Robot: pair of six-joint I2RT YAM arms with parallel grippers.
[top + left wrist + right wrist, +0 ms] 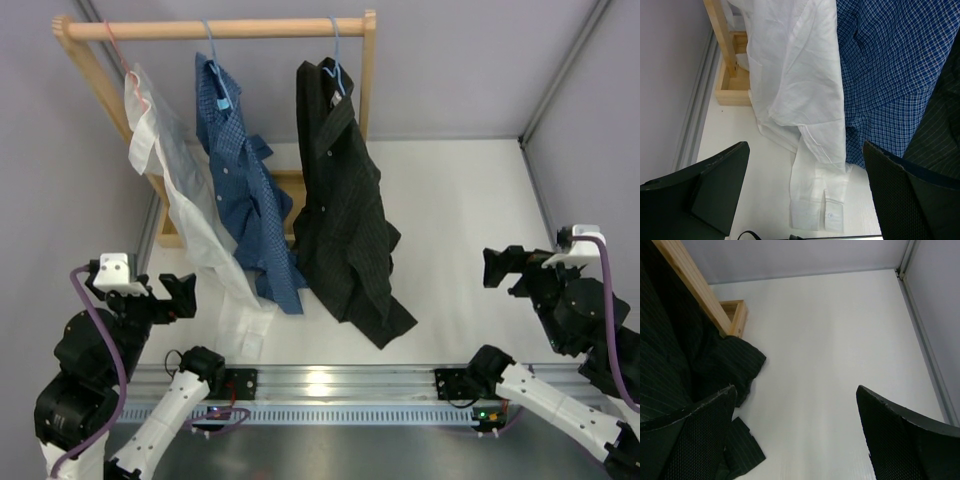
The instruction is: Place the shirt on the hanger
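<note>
Jaws left and right wide apart, empty; shirt on hanger.

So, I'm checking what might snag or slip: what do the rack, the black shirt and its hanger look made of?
The rack: pale bare-looking wood, round top rod, squared posts. The black shirt: thin matte woven cloth, faint pinstripes, draping in soft folds. The hanger: thin light-blue wire, likely coated metal, though plastic can't be ruled out.
</note>
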